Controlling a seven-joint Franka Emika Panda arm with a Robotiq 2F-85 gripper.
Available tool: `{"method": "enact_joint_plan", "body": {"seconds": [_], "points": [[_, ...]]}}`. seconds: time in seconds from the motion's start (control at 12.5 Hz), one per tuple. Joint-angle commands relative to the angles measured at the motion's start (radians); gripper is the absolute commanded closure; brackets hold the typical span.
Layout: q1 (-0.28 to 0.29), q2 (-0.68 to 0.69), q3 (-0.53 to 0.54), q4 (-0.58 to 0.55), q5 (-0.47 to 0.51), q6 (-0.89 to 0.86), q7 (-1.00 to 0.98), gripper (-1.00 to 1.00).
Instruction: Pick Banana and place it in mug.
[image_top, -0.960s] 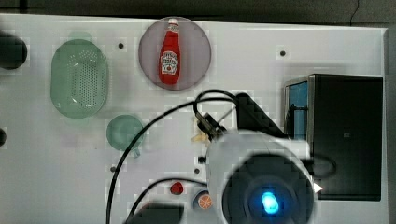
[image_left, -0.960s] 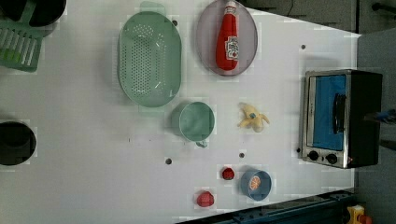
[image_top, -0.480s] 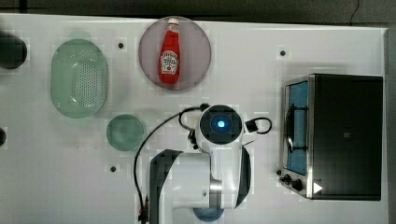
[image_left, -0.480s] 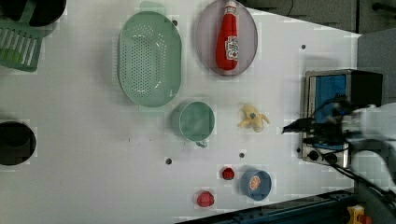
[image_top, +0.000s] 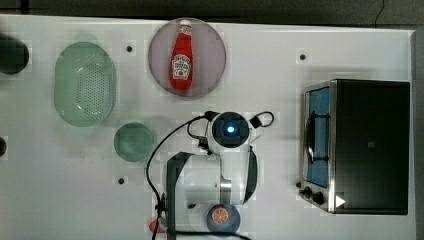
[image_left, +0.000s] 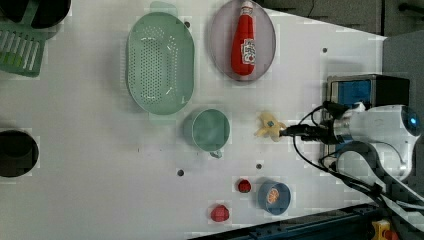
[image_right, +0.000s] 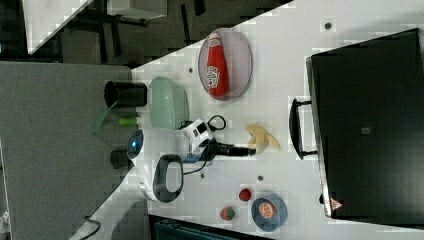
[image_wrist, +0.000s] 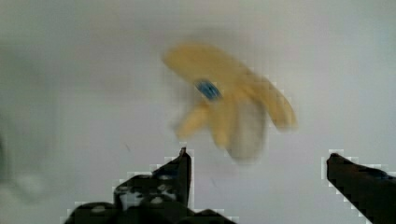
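The black two-fingered gripper (image_wrist: 257, 161) is spread wide above the small pale yellow peeled banana (image_wrist: 233, 100), which lies on the white table (image_left: 90, 165), near the round pale-green translucent mug (image_left: 211, 129). Descent should be centred over the fruit's body before closure.

Banana (image_wrist: 233, 105): pale yellow, small blue sticker; just ahead of the black gripper (image_wrist: 259, 161) fingertips. Mug (image_left: 211, 130): pale green, beyond banana from gripper. Colander (image_left: 160, 62): pale green, dotted with holes. Ketchup bottle (image_left: 243, 45): red, white label, on greyish plate (image_left: 220, 30). Bowl (image_left: 274, 197): dark blue, holding something orange, possibly a slice.
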Motion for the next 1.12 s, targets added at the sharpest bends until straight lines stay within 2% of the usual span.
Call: {"method": "enact_joint_plan", "body": {"seconds": [0.08,0.48,0.56,0.72,0.96,1.04,1.12], "points": [[-0.007,0.058,-0.007,-0.017,0.002,0.103,-0.101,-1.0],[-0.008,0.173,-0.005,-0.021,0.002,0.246,-0.096,-1.0],[-0.008,0.181,-0.003,-0.025,0.002,0.267,-0.096,-0.93],[-0.009,0.187,-0.003,-0.032,0.002,0.282,-0.092,-0.4],[-0.009,0.173,-0.002,-0.035,0.002,0.292,-0.092,0.27],[-0.01,0.166,-0.004,-0.037,0.002,0.289,-0.092,0.37],[-0.012,0.152,-0.004,-0.041,0.003,0.288,-0.092,0.37]]}}
